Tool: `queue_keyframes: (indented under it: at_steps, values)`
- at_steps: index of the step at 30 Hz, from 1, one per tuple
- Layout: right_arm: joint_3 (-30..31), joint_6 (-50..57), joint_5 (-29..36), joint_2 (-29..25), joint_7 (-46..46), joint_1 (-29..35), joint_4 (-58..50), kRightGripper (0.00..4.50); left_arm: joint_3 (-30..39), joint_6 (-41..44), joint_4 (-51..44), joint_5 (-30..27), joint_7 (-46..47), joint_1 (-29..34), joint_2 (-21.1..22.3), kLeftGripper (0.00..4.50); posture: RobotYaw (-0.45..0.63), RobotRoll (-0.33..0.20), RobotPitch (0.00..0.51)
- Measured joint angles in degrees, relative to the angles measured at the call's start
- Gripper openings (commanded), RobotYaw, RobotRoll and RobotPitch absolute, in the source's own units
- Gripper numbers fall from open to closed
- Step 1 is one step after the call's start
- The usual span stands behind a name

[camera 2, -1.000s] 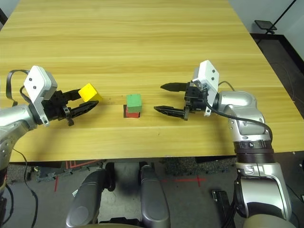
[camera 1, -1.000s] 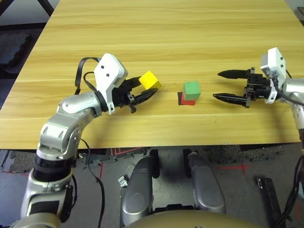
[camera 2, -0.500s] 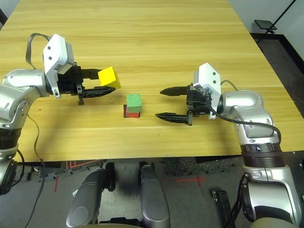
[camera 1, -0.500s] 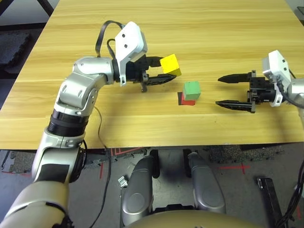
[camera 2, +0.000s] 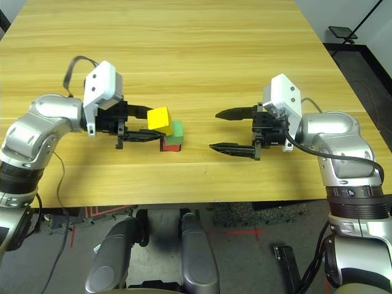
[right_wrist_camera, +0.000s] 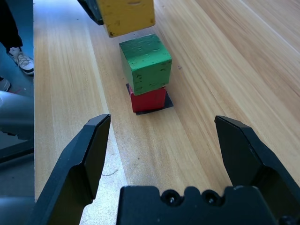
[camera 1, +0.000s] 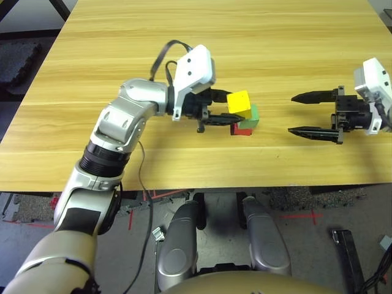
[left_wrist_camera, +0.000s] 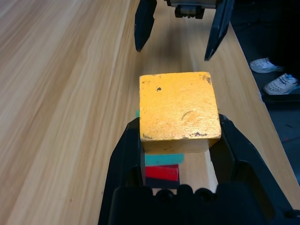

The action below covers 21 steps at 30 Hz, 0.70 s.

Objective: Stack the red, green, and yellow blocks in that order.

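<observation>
Step in hand, as we judge it: last block of the stack. Our left gripper (camera 1: 222, 108) has its jaws pinching the yellow block (camera 1: 239, 101), held in the air at centre of the head view, just above and a bit to the left of the green block (camera 1: 248, 116). Green block sits on the red block (camera 1: 240, 129), and red one rests on a black square patch (right_wrist_camera: 151, 106) on the table (camera 1: 184, 37). So red + green are done, yellow is not yet placed.

Next move, in our opinion: bring yellow a little more to the right until it is squarely over green, make its faces parallel w/ green, lower until touching, then release. In the right wrist view green seems slightly turned vs. red, so the tower may be a bit sensitive; a sideways push could knock it.

Around: our right gripper (camera 1: 313, 114) at right of frame, jaws spread wide and holding nothing, pointing to the stack but well apart from it. Nothing stands betw. yellow and the top of green. Somebody's shoes (left_wrist_camera: 276, 77) are visible beyond the table edge.
</observation>
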Motion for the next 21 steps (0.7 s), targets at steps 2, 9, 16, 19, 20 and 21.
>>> queue_keyframes:
  at_steps: [2,9,16,19,20,21]
  values:
    - [0.0,0.0,0.0,0.2,-0.3,0.0,0.0,4.5,-0.4,0.2,0.3,0.3,0.0,-0.7,-0.3,2.05,0.23,0.085,0.283]
    - [0.0,-0.1,0.0,1.3,-1.0,0.0,0.0,4.5,-2.1,1.9,2.3,1.9,-0.8,-3.1,0.1,2.05,0.23,0.088,0.283]
    - [0.0,-0.4,0.0,1.7,-1.1,0.0,0.1,4.5,-4.5,4.2,4.0,4.5,-1.6,-4.8,1.0,2.05,0.24,0.097,0.29]
    - [0.0,-0.5,0.0,1.7,-1.1,0.0,0.1,4.5,-4.6,5.7,3.9,4.7,-1.7,-5.2,0.7,2.05,0.24,0.097,0.292]
    - [0.0,-0.5,0.0,1.7,-1.0,0.0,0.1,4.5,-4.6,6.0,3.8,4.7,-1.7,-5.2,0.5,2.05,0.24,0.095,0.293]
    - [0.0,-0.5,0.0,1.7,-1.0,0.0,0.1,4.5,-4.6,6.4,3.6,4.7,-1.7,-5.3,0.3,2.05,0.24,0.095,0.293]
